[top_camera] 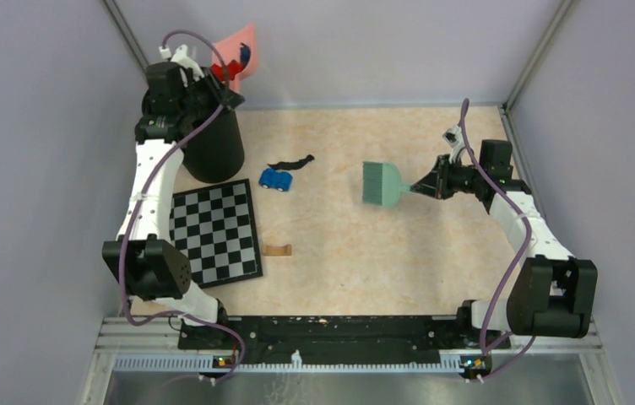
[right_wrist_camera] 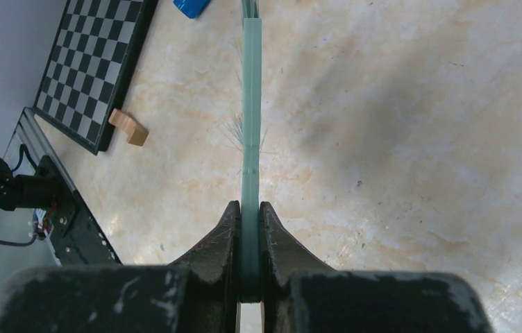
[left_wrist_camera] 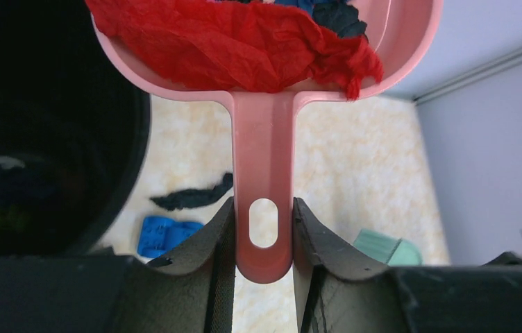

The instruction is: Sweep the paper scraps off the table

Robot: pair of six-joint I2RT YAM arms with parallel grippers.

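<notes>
Our left gripper [left_wrist_camera: 263, 208] clamps the dustpan [left_wrist_camera: 262, 159] of scraps [left_wrist_camera: 230, 41] by the bin [top_camera: 213, 148], upper left; our right gripper [right_wrist_camera: 250, 208] clamps the brush [right_wrist_camera: 251, 104], with 1 black scrap [top_camera: 290, 161] on the worktop [top_camera: 382, 253] left of it.

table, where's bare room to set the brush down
Bare table runs from the wooden block rightward to the right arm, below the brush; the far strip beyond the brush is bare too. Crowded left: bin, chequered board, toy car, black scrap.
</notes>
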